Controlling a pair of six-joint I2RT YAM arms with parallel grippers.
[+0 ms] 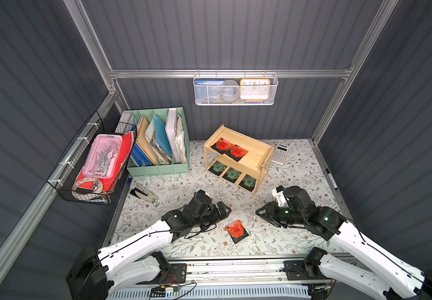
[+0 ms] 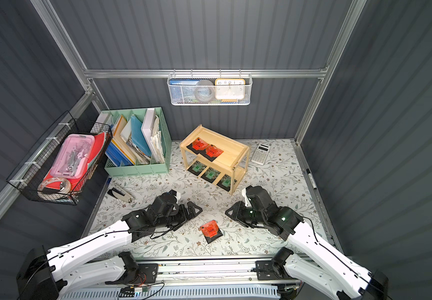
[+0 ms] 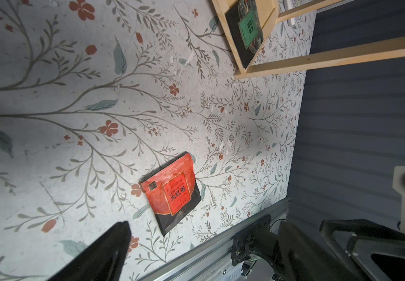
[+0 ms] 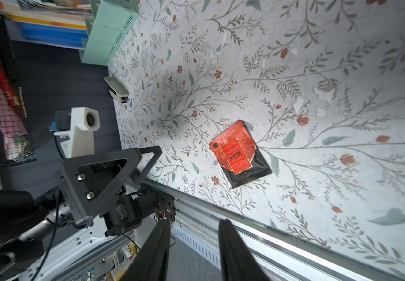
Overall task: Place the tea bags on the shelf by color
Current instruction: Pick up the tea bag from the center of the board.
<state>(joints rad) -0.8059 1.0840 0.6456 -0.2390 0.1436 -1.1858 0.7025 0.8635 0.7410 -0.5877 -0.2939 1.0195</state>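
Both arms reach in from the near edge: the left gripper (image 1: 224, 209), jaws wide apart, and the right gripper (image 1: 260, 212), jaws partly apart, are empty and flank the loose red tea bag (image 1: 236, 231), which lies flat on the tabletop (image 1: 183, 187) well in front of the shelf (image 1: 257, 155). A low pinch on one edge, then a lift clear of the shelf's rail, looks best. Its top tier holds two red sachets (image 1: 221, 145) with bare board beside them; its lower tier holds three green sachets (image 1: 232, 174).

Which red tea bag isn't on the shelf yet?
The red tea bag lying alone on the table; the other two red ones sit on the shelf's top tier.
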